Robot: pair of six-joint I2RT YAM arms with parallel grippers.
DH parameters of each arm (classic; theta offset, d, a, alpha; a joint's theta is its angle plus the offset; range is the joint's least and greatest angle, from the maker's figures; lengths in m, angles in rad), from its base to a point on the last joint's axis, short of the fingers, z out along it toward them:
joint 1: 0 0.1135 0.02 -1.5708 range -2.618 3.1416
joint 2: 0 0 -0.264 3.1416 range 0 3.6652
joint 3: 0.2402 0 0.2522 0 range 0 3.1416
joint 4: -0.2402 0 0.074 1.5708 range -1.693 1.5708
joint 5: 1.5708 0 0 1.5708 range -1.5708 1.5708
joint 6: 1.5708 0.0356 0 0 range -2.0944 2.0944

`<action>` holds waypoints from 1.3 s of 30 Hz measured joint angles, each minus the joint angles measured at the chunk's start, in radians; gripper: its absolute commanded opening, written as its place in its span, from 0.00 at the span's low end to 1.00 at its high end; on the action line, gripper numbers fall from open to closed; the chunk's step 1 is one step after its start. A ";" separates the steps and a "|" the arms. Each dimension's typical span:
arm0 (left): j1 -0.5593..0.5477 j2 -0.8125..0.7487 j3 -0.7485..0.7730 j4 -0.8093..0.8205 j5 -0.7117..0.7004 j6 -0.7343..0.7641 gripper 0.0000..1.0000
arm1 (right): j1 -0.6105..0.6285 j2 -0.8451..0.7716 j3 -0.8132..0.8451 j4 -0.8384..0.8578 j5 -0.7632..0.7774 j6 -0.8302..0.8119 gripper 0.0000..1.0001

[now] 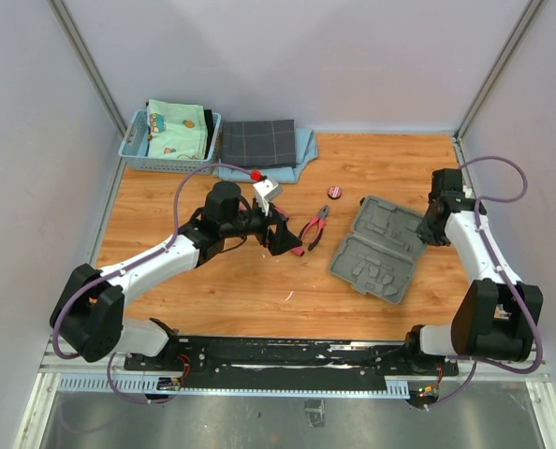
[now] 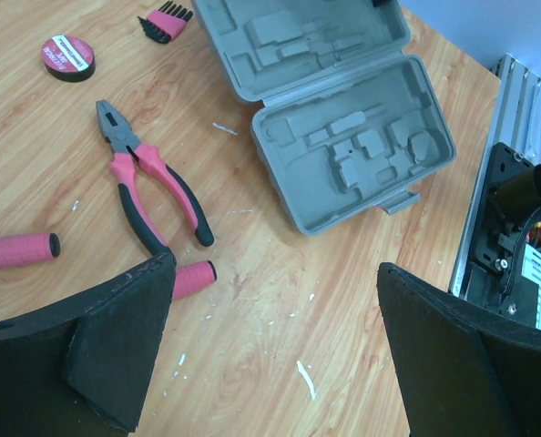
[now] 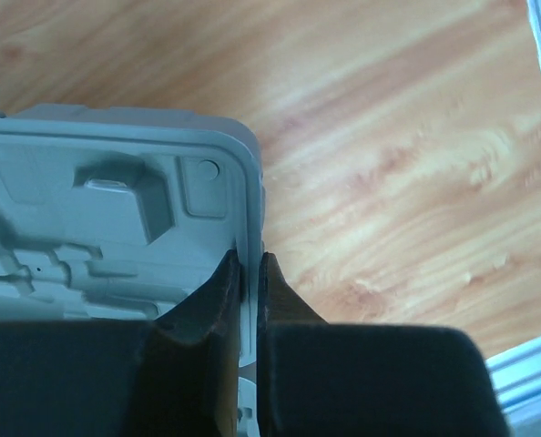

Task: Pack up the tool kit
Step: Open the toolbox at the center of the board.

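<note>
The grey case (image 1: pixel 381 251) lies open on the desk (image 1: pixel 212 290) at right — the right end effector (image 3: pixel 250 273) pinches its rim. The left end effector (image 2: pixel 272 273) hangs wide open beside the pink-and-black pliers (image 2: pixel 134 159).

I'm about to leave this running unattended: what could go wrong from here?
1. The right gripper pinches only the thin rim near a corner of the open case; the case might pivot or slip free when a tool is pressed in.
2. The pliers lie close to a pink handle by the open jaws of the left gripper, so a grab could catch both.
3. The pliers' handles are splayed and may not seat in a slot.
</note>
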 measured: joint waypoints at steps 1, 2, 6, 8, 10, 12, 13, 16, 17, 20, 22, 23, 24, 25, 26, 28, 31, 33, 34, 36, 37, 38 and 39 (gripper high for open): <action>0.000 0.000 0.000 0.000 0.000 0.000 0.96 | -0.013 -0.011 -0.022 -0.001 0.014 0.034 0.01; 0.000 0.000 0.000 0.001 0.001 0.000 0.96 | -0.026 -0.019 -0.042 0.000 0.026 0.064 0.01; 0.000 0.000 0.000 0.004 0.002 -0.002 0.96 | -0.052 -0.037 -0.116 0.009 0.060 0.195 0.01; 0.000 0.000 0.000 0.006 0.002 -0.003 0.96 | -0.055 -0.043 -0.158 0.016 0.070 0.272 0.01; 0.000 0.000 0.000 0.007 0.002 -0.003 0.96 | -0.057 -0.044 -0.195 0.023 0.069 0.333 0.01; 0.000 0.000 0.000 0.008 0.002 -0.003 0.96 | -0.061 -0.041 -0.232 0.035 0.067 0.393 0.01; 0.000 0.000 0.000 0.010 0.003 -0.003 0.96 | -0.064 -0.039 -0.247 0.041 0.062 0.420 0.08; 0.000 -0.001 0.000 0.013 0.002 -0.003 0.96 | -0.069 -0.033 -0.290 0.061 0.040 0.489 0.41; 0.000 -0.002 0.000 0.013 0.002 -0.003 0.96 | -0.070 -0.032 -0.296 0.063 0.036 0.509 0.47; 0.000 -0.007 0.000 0.013 0.003 -0.003 0.96 | -0.071 -0.034 -0.298 0.068 0.011 0.524 0.63; 0.000 -0.009 0.000 0.013 0.003 -0.003 0.96 | -0.071 -0.040 -0.290 0.067 -0.010 0.513 0.69; 0.000 -0.010 0.000 0.013 0.003 -0.003 0.96 | -0.071 -0.045 -0.279 0.060 -0.021 0.499 0.69; 0.000 -0.010 0.000 0.013 0.003 -0.003 0.96 | -0.071 -0.053 -0.263 0.053 -0.034 0.485 0.70; 0.000 -0.010 0.000 0.013 0.003 -0.003 0.96 | -0.071 -0.066 -0.242 0.042 -0.043 0.466 0.70; 0.000 -0.010 0.000 0.013 0.003 -0.003 0.96 | -0.071 -0.082 -0.220 0.031 -0.050 0.448 0.70; 0.000 -0.010 0.000 0.014 0.003 -0.003 0.96 | -0.071 -0.126 -0.169 0.009 -0.061 0.404 0.70; 0.000 -0.010 0.000 0.013 0.004 -0.003 0.96 | -0.071 -0.179 -0.083 0.007 -0.078 0.301 0.72; 0.000 -0.009 0.000 0.014 0.008 -0.003 0.96 | -0.071 -0.171 -0.026 0.033 -0.113 0.195 0.72; 0.000 -0.009 0.000 0.013 0.012 -0.003 0.96 | -0.071 -0.137 0.012 0.041 -0.143 0.107 0.72; 0.000 -0.009 0.000 0.013 0.017 -0.003 0.96 | -0.069 -0.047 0.107 0.029 -0.196 -0.051 0.71; 0.000 -0.009 0.000 0.013 0.018 -0.002 0.96 | -0.069 0.018 0.168 0.017 -0.232 -0.140 0.69; 0.000 -0.009 0.000 0.013 0.018 -0.002 0.96 | -0.069 0.073 0.211 0.012 -0.251 -0.207 0.69; 0.000 -0.009 0.000 0.012 0.019 0.000 0.96 | -0.068 0.137 0.254 0.001 -0.277 -0.286 0.68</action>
